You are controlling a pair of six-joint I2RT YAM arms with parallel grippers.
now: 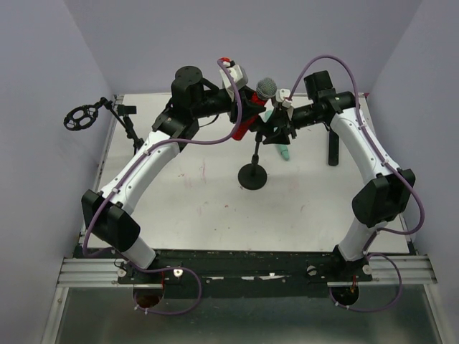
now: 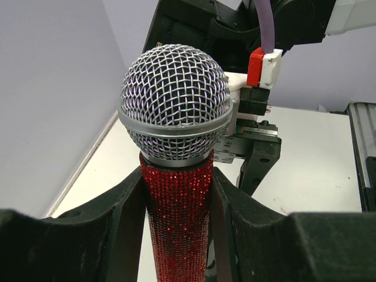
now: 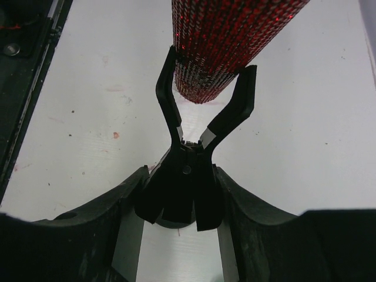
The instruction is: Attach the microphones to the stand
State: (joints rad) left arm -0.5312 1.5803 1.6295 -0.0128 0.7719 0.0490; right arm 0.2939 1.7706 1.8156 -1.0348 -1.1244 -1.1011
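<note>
My left gripper (image 2: pixel 179 200) is shut on the red glitter microphone (image 2: pixel 179 223), just below its silver mesh head (image 2: pixel 175 100). In the top view the microphone (image 1: pixel 245 123) hangs tilted over the black desk stand (image 1: pixel 252 175), held by the left gripper (image 1: pixel 249 107). My right gripper (image 3: pixel 181 176) is partly open around the base of the stand's black clip (image 3: pixel 202 117). The microphone's lower end (image 3: pixel 223 41) sits between the clip's two prongs. The right gripper (image 1: pixel 277 131) is level with the top of the stand. The mint-green microphone (image 1: pixel 285 152) lies partly hidden behind the clip.
A black stick-shaped thing (image 1: pixel 333 147) lies on the table by my right arm, its head hidden. A second stand (image 1: pixel 131 127) with a round black mount (image 1: pixel 80 117) is at the far left corner. Purple walls close in the white table (image 1: pixel 193 208).
</note>
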